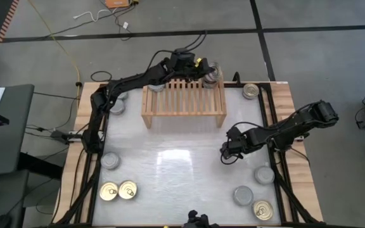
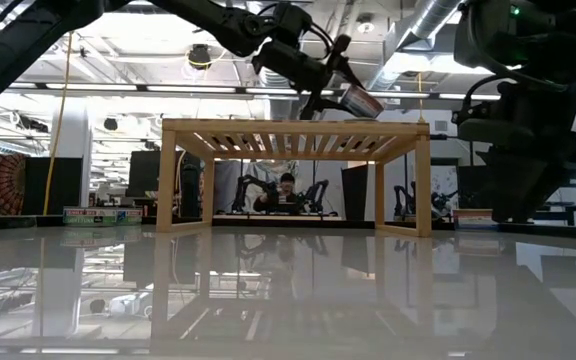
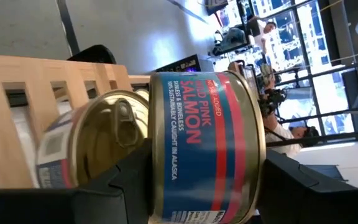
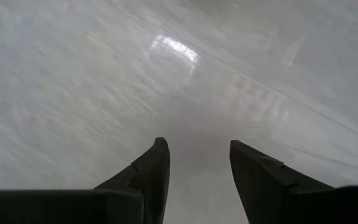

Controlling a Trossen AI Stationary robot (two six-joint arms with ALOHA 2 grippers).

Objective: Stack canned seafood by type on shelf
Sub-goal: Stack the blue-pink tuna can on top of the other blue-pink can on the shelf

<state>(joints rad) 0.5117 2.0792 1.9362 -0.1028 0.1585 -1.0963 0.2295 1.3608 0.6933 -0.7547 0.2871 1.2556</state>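
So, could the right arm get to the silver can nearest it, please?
Probably yes. The right gripper is open and empty over bare table, and the silver can sits just beside that arm with its top exposed and nothing between them.

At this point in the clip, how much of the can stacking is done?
Early stage. One gold-topped can already sits at the shelf far right end. The left gripper holds a salmon can above that spot. Loose cans remain across the table, like the gold-topped pair. The right gripper hovers open over bare table.
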